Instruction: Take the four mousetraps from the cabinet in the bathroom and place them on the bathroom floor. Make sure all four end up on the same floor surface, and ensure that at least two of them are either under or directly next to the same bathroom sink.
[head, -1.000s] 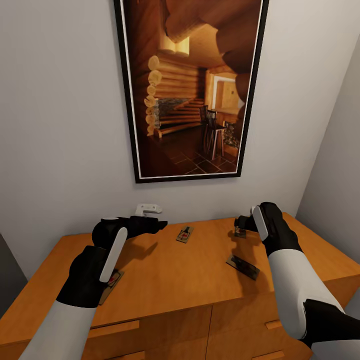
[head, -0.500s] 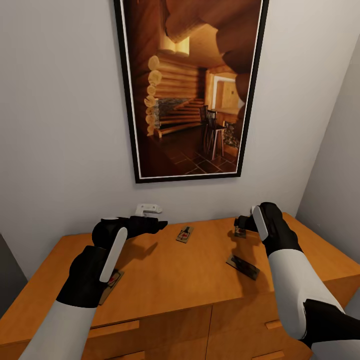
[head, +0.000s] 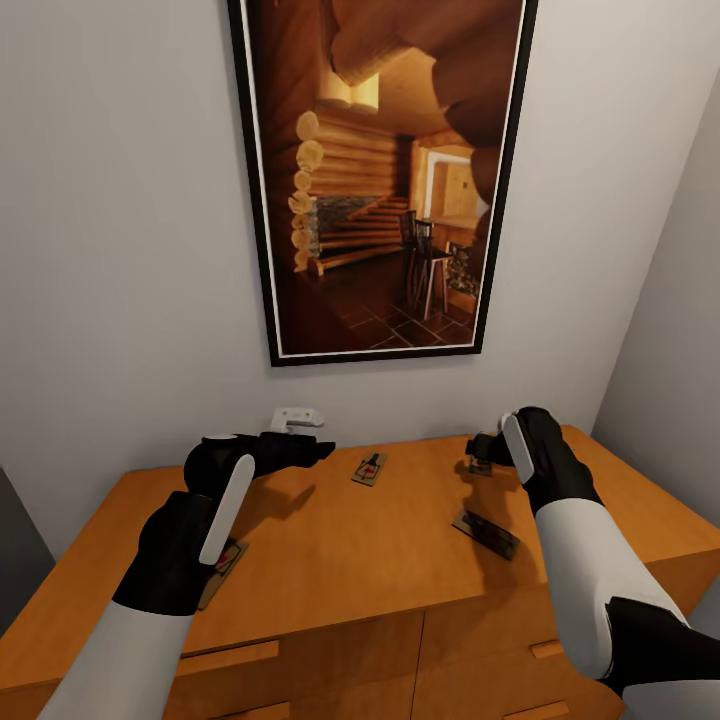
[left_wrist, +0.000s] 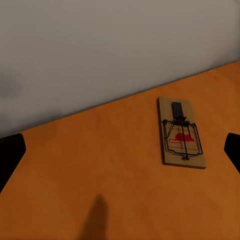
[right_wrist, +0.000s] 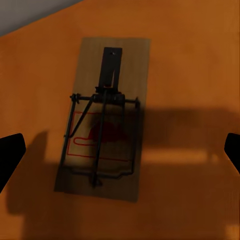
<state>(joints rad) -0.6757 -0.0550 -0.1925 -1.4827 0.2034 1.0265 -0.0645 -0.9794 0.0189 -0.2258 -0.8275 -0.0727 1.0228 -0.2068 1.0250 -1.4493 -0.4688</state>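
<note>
Four mousetraps lie flat on the top of the orange-brown cabinet (head: 330, 560), which stands against a pale wall under a framed picture (head: 380, 180) of a log interior. Centre trap (head: 370, 469): near the back edge, tan board, dark wire, small red spot; it shows in the left wrist view (left_wrist: 181, 133) as a rectangular board with a black bar, a wire frame and a red patch, lying close to the wall line. Left-front trap (head: 222, 566): partly hidden behind the left forearm. Right-front trap (head: 486, 534): looks dark, in shadow. Back-right trap (head: 481, 466): mostly covered by the right gripper (head: 480, 452); the right wrist view shows it directly below (right_wrist: 104, 134), tan board with dark spring wire, red mark dimmed by the gripper's shadow. Right fingers (right_wrist: 11, 156) stand wide apart at either edge of that view, not touching the board (contact not seen). Left gripper (head: 318, 449) hovers above the cabinet top left of the centre trap; its fingers (left_wrist: 10, 156) are also spread wide, holding nothing. A small white object (head: 297, 417) sits at the wall behind the left gripper (type unclear).
</note>
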